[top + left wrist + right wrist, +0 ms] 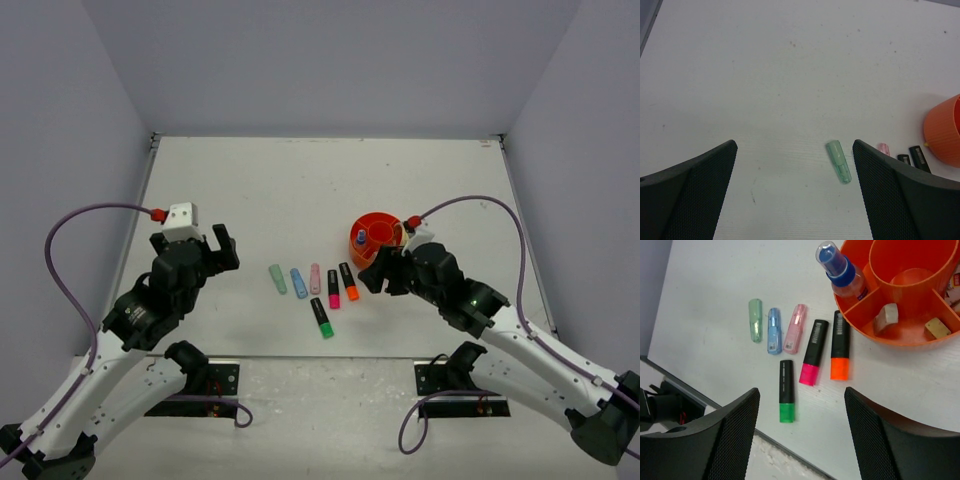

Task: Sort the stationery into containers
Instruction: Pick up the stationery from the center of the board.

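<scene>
Six markers lie in a loose row on the white table: pastel green [277,278] [755,320] [839,161], blue [774,330], pink [795,328], and black ones with a pink cap [813,352], an orange cap [840,344] and a green cap [786,397]. The round orange organiser [378,236] [900,340] stands right of them. My right gripper [382,272] [802,435] hovers open above the table, near the orange-capped marker, holding nothing. My left gripper [200,247] [795,190] is wide open over bare table, left of the pastel green marker.
A blue-capped bottle [840,270] stands in an outer compartment of the organiser. Two small eraser-like blocks [887,317] lie in the same compartment. The table's near edge [740,427] runs just below the green-capped marker. Grey walls enclose the table.
</scene>
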